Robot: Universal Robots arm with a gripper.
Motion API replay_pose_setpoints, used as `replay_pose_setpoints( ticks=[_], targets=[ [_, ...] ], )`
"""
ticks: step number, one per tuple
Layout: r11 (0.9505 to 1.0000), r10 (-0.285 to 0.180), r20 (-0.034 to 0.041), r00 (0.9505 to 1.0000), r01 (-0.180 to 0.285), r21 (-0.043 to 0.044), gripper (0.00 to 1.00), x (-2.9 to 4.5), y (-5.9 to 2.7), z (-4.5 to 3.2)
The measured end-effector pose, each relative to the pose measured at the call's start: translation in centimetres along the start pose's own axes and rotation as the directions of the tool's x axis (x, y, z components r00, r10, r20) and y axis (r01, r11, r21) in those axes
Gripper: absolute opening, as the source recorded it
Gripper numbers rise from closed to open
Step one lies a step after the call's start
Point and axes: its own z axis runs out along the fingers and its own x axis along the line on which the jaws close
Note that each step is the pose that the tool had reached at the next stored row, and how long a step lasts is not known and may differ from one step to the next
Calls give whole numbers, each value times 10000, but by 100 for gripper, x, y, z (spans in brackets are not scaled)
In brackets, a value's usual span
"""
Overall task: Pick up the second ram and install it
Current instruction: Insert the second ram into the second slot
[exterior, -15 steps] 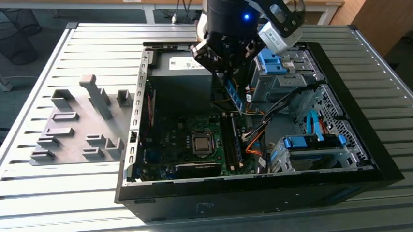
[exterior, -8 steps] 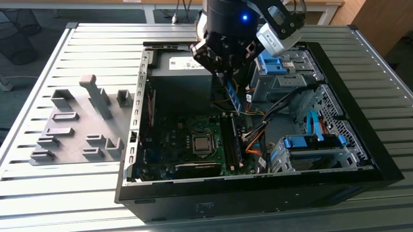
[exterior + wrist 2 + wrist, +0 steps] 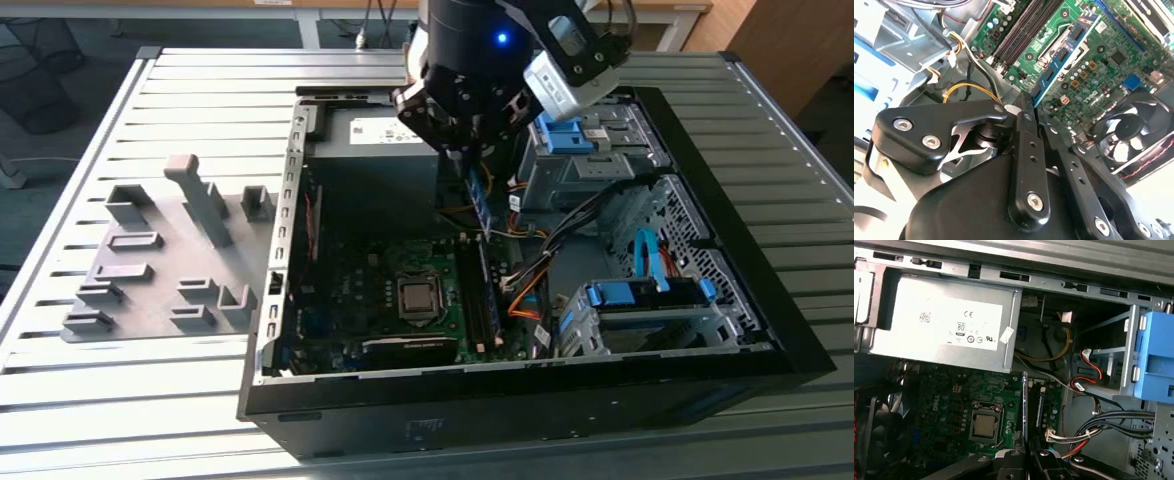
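The pickup looks done and the installing does not. The gripper hangs over the far part of the open computer case, its two fingers closed together on one end of the second ram. The stick runs out from the fingertips, down towards the motherboard. In the first wrist view it shows edge-on as a thin dark blade, roughly in line with the memory slots. These lie just to the exterior view's right of the CPU socket and nearer than the power supply. The stick appears to be above the slots rather than seated. The gripper is high over the case, and the stick stands steeply instead of lying along a slot, though I cannot tell whether its lower tip touches anything. What is left, judging by this, is to bring it level with a slot and press it home. The grey holder tray sits on the slatted table, well apart at the exterior view's left.
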Motion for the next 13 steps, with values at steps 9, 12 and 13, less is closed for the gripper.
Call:
replay_pose_setpoints(
  ticks=[9,12,13],
  targets=[
    [9913,1315,24,9913,-1315,55,14,1,-1,22],
    [9913,1318,4,9913,-1318,57,14,0,-1,49],
    [9913,1317,-2,9913,-1317,56,14,-2,-2,62]
  ],
)
